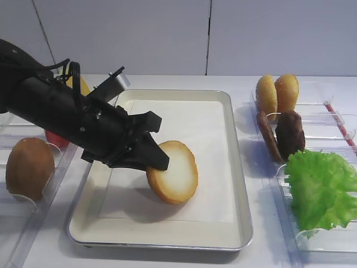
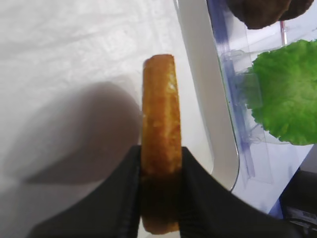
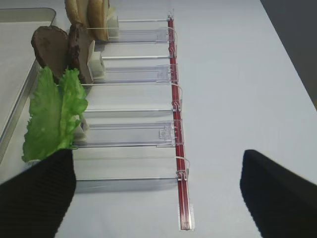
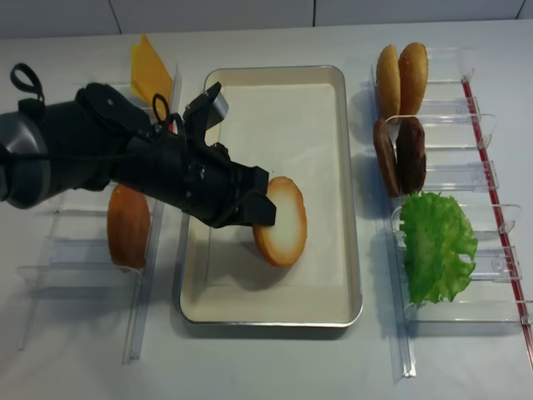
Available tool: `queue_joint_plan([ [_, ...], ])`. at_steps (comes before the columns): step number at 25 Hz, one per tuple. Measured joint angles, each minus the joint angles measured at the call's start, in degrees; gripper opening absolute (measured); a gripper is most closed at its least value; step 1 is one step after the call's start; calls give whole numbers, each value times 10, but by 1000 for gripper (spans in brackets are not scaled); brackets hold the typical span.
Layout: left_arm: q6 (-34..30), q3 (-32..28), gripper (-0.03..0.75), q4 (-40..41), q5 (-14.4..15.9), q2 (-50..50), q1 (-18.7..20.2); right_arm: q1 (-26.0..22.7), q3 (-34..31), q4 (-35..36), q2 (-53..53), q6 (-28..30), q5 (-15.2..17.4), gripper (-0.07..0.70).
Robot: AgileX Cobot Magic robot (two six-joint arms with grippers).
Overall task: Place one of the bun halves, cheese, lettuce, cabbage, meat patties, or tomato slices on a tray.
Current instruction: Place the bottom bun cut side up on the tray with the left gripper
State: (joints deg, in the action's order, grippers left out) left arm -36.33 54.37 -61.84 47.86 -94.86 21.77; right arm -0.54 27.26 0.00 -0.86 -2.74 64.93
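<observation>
Bun half (image 1: pixel 173 172) is pinched on edge by the left gripper (image 1: pixel 157 158), low over the metal tray (image 1: pixel 237 167). Released tilted, it could be rolled or toppled crumb-side down. Smooth tan crust, pale flat face; farther off, ruffled lettuce (image 1: pixel 322 187) is racked.

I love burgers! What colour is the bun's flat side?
Pale cream on the bun half, clearest in the exterior high view.
</observation>
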Motion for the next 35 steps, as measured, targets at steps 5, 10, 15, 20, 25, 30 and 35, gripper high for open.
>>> queue_joint_plan([
  [5,0,0,142,0,-3,0,0,0,0,0,0,0,0,694],
  [10,0,0,141,0,-8,-5,0,0,0,0,0,0,0,694],
  [15,0,0,141,-18,-8,-21,0,0,0,0,0,0,0,694],
  [20,0,0,141,-18,-8,-26,0,0,0,0,0,0,0,694],
  [25,6,0,141,-6,-10,-26,0,0,0,0,0,0,0,694],
  [30,6,0,141,2,-10,-26,0,0,0,0,0,0,0,694],
  [35,5,0,151,19,-5,-26,0,0,0,0,0,0,0,694],
])
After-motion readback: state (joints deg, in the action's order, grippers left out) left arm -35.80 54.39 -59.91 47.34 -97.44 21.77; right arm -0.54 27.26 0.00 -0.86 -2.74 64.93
